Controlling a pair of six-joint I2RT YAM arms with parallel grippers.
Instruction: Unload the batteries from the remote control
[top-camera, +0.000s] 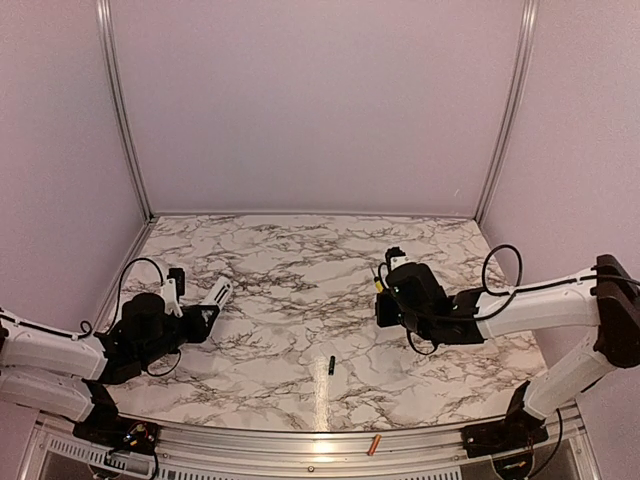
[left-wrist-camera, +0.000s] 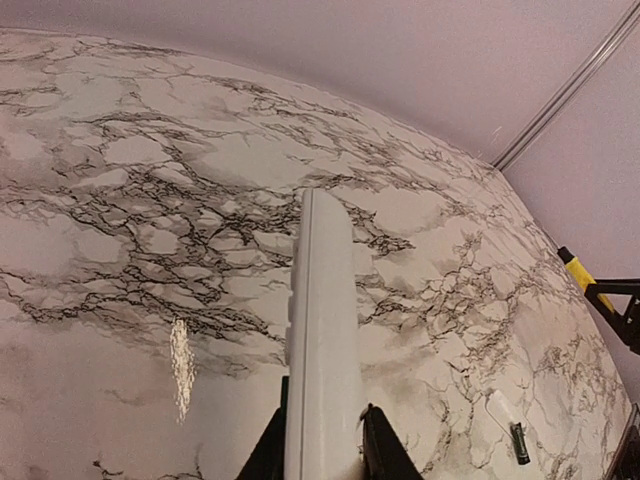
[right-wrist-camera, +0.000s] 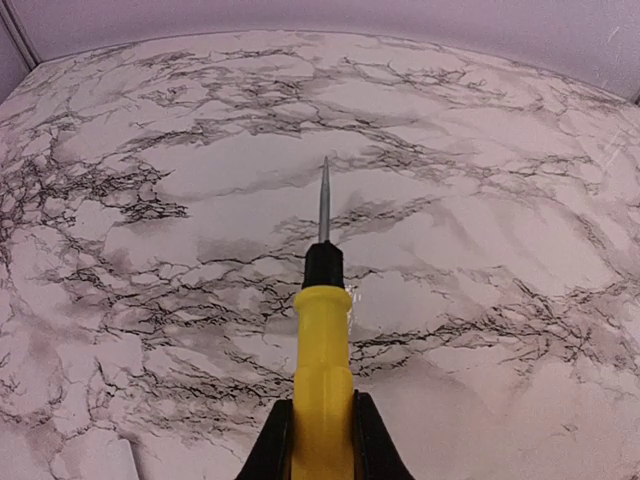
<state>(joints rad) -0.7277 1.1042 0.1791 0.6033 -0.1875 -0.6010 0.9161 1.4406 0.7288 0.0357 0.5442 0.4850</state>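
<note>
Marble tabletop (top-camera: 300, 260) between lilac walls (top-camera: 320, 100): left jaws clamped on the white remote control (left-wrist-camera: 322, 300), right jaws clamped on a yellow screwdriver (right-wrist-camera: 322, 330), the dark battery (top-camera: 331, 365) lying loose near the front, the orange-red battery (top-camera: 373, 445) on the front rail (top-camera: 250, 450), where a nudge could roll it off.

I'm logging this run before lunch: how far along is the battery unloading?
Looks nearly done. The slim dark battery lies on the marbled table, and the orange-red battery on the metal rail at the near edge, both apart from the white oblong remote control. In hand: the left pincer grips the remote, the right pincer the yellow-handled screwdriver. Left: probably only setting those down; the compartment looks open and empty.
</note>
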